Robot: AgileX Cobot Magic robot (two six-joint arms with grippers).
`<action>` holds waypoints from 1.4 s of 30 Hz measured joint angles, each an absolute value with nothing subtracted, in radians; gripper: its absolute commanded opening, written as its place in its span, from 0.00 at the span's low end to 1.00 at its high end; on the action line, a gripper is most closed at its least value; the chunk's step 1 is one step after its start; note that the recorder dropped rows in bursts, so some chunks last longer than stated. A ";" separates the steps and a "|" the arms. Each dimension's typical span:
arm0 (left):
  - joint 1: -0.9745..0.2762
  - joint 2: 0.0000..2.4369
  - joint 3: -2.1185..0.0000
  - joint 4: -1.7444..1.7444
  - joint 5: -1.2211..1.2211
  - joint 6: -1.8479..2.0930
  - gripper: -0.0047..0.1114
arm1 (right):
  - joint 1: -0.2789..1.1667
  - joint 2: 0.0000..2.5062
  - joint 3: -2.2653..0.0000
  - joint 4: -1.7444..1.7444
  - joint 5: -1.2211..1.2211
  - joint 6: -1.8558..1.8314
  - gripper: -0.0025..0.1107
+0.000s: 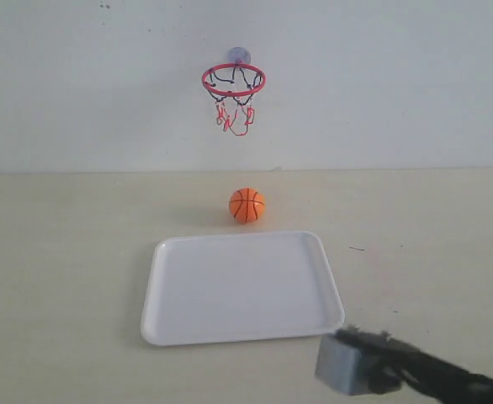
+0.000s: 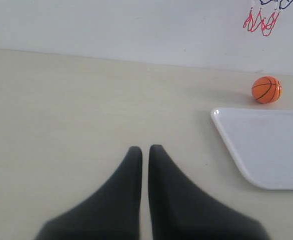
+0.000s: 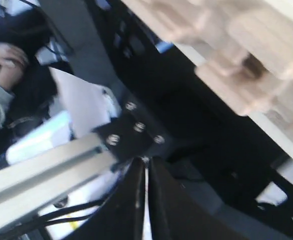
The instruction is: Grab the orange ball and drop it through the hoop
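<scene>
The orange ball rests on the table just beyond the far edge of the white tray. Above it on the wall hangs the hoop, red ring and red-and-black net under a suction cup; only the net's lower end shows in the left wrist view. My left gripper is shut and empty, low over bare table well to the side of tray and ball. My right gripper is shut and empty, pointing away from the table; part of its arm shows at the lower right.
The wall stands right behind the table's far edge. An aluminium frame bar, cables and a seated person show past the right gripper, off the table.
</scene>
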State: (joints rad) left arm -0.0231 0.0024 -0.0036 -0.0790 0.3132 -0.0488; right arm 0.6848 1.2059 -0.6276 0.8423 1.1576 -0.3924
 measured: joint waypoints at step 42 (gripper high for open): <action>-0.023 0.002 -0.004 -0.079 0.313 -0.049 0.08 | 0.217 0.133 -0.103 0.927 0.313 -0.433 0.03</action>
